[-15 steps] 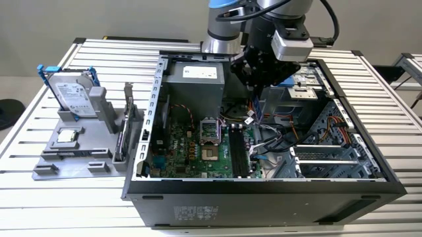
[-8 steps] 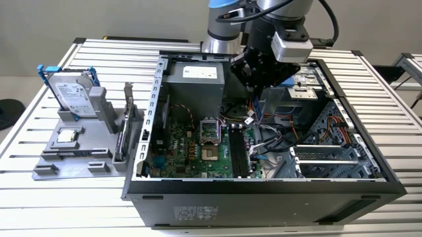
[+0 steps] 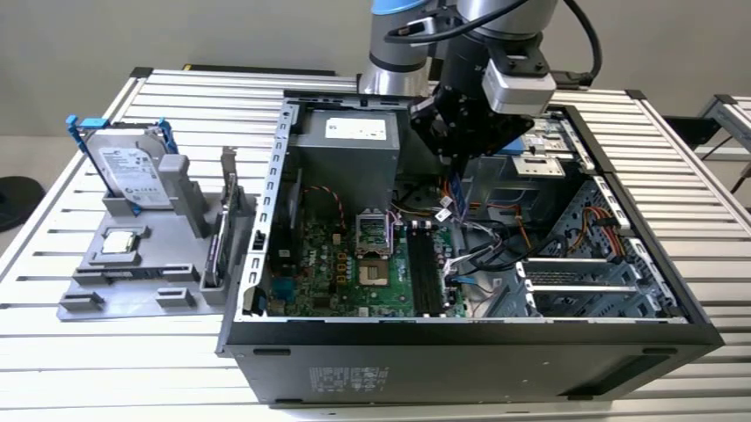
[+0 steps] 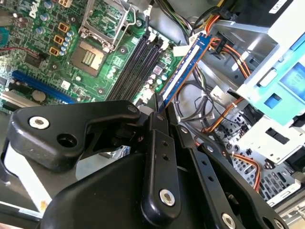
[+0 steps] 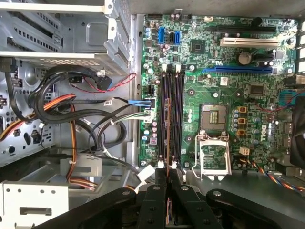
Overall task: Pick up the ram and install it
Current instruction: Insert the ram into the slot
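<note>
The arm reaches down into the open computer case (image 3: 470, 347), which lies on its side on the slatted counter (image 3: 70, 352). The gripper (image 3: 460, 145) hangs inside the case, above the motherboard (image 3: 340, 264). It is closed on the ram (image 4: 183, 69). In the second wrist view the dark stick with its bluish face juts straight out from between the black fingers (image 4: 159, 143), pinched around its middle.

In the first wrist view the ram (image 5: 167, 133) shows edge-on as a thin line running out from the gripper (image 5: 167, 174). It lies along the same direction as the long black memory slots (image 5: 172, 114) under it. The stick is held in the air over the board, not seated. The slots (image 4: 136, 67) look bare in the second wrist view.

Just beside the slots, below the gripper, sits the processor socket (image 5: 214, 117) with its metal frame swung open. On the other side of the ram a tangle of black, orange and grey cables (image 5: 71, 109) loops over the case floor.

Well apart from the gripper, outside the case, a grey holder (image 3: 141, 264) rests on the counter. A hard drive (image 3: 123, 167) with blue rails stands upright in it.
</note>
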You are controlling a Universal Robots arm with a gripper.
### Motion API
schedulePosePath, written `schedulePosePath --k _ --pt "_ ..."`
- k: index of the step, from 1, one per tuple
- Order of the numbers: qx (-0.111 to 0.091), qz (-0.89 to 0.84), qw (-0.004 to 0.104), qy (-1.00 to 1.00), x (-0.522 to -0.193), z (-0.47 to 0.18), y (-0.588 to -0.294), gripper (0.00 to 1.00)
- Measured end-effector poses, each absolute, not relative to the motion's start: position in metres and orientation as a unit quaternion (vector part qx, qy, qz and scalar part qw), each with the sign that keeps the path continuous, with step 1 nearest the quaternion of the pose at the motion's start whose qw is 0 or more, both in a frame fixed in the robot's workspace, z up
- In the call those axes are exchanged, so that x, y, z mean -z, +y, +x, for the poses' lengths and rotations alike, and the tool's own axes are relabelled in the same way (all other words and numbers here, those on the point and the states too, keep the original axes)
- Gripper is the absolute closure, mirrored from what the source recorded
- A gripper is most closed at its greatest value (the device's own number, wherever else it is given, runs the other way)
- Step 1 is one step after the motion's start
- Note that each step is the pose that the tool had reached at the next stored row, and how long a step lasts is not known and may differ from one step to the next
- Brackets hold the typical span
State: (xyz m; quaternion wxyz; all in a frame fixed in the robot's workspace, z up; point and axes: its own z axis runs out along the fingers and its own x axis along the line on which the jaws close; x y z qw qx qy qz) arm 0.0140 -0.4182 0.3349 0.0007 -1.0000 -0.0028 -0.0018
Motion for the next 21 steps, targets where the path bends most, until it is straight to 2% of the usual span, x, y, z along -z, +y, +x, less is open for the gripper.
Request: schedulePosePath --k 21 --pt "0.002 -1.0 0.001 -0.002 -0.3291 0.016 -0.4182 1.0"
